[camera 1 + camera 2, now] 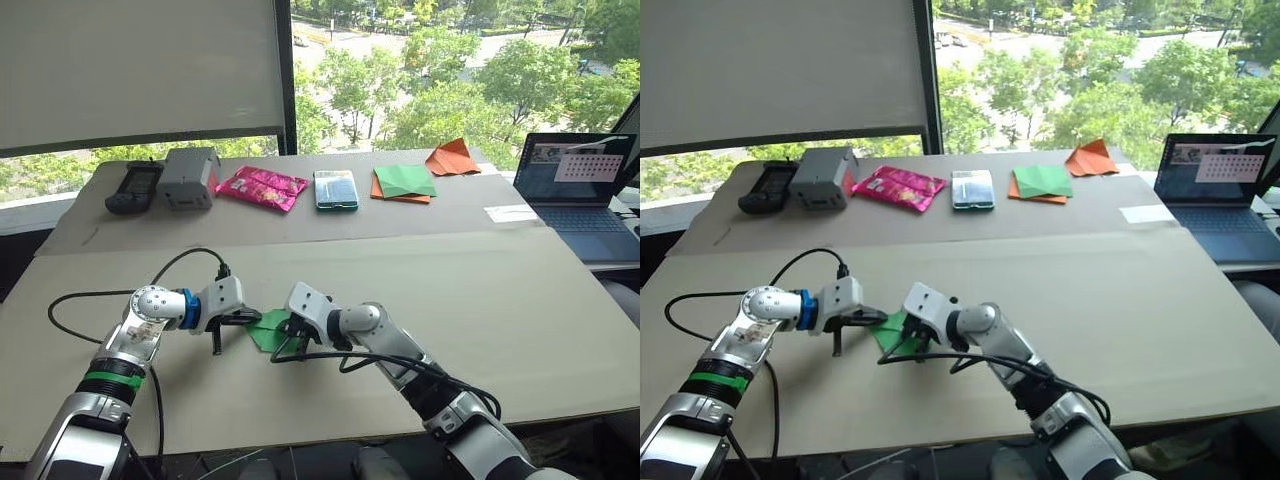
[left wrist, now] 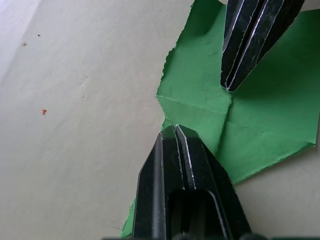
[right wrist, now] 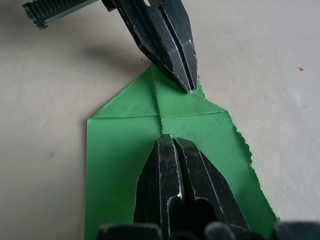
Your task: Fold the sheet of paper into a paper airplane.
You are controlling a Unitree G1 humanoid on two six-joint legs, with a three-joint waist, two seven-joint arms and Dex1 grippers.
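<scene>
Item: sheet of paper (image 3: 125,135), bright green, lying flat on the table (image 1: 480,300) near its front edge, between both arms. 2 corner flaps are folded to a centre crease, forming a point; 1 long edge is ragged. Left pincer (image 3: 187,82) and right pincer (image 2: 229,85), both clenched and grasping nothing, press their tips onto the flaps, apparently to pin them flat.

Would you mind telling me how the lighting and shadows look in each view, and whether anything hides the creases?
Head views: bright daylight through the window, even light on the table, no glare. Left wrist view: the sheet of paper is evenly lit, creases crisp, with a soft shadow under the right gripper. Right wrist view: the left gripper casts a faint shadow on the table.
</scene>
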